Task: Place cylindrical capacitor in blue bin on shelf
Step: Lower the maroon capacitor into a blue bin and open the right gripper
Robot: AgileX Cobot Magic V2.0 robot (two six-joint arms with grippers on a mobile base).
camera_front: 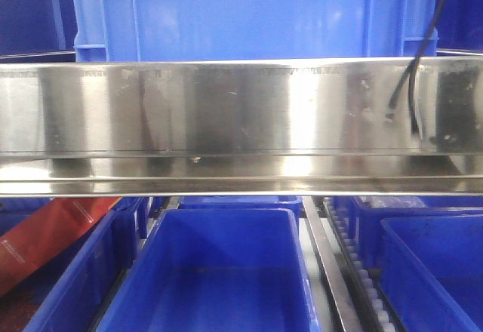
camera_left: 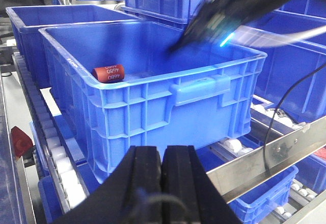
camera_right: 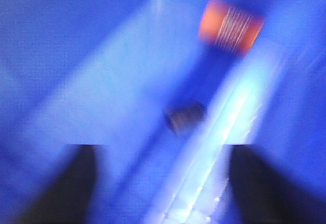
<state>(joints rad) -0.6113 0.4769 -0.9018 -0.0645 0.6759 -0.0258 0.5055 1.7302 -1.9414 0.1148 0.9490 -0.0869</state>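
Blue bin [camera_left: 153, 94] holds capacitor [camera_left: 108, 73]; right hand [camera_right: 160, 183] gapes above.

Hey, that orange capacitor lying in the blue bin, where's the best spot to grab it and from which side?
Grip the orange capacitor across its round middle, coming straight down from above. It lies on its side on the floor of the blue bin, whose tall walls block any sideways approach.
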